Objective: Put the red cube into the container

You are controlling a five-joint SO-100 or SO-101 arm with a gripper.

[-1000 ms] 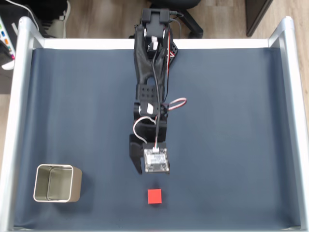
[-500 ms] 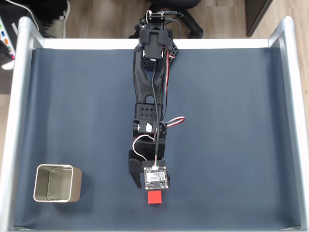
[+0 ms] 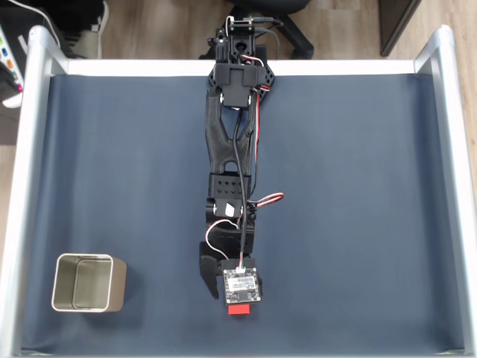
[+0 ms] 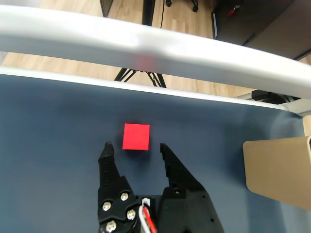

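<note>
The red cube (image 4: 136,136) lies on the dark blue mat, just ahead of my open gripper (image 4: 134,147), whose two black fingertips stand either side of its near edge without touching it. From above, the arm stretches down the middle of the mat and its camera board covers most of the red cube (image 3: 238,309), with a red strip showing at the bottom. The container (image 3: 87,283), a square silver-beige metal cup, stands upright at the lower left of the mat; its wall also shows in the wrist view as the container (image 4: 277,171) at the right edge.
A raised white-grey rim (image 3: 22,186) frames the mat (image 3: 358,186) on all sides. The near rail (image 4: 146,48) runs just beyond the cube in the wrist view. Wide bare mat lies left and right of the arm.
The arm has stretched toward the mat's near edge. The gripper head moved down over the red cube, which lay fully uncovered a second ago. Cube and container stayed put.
</note>
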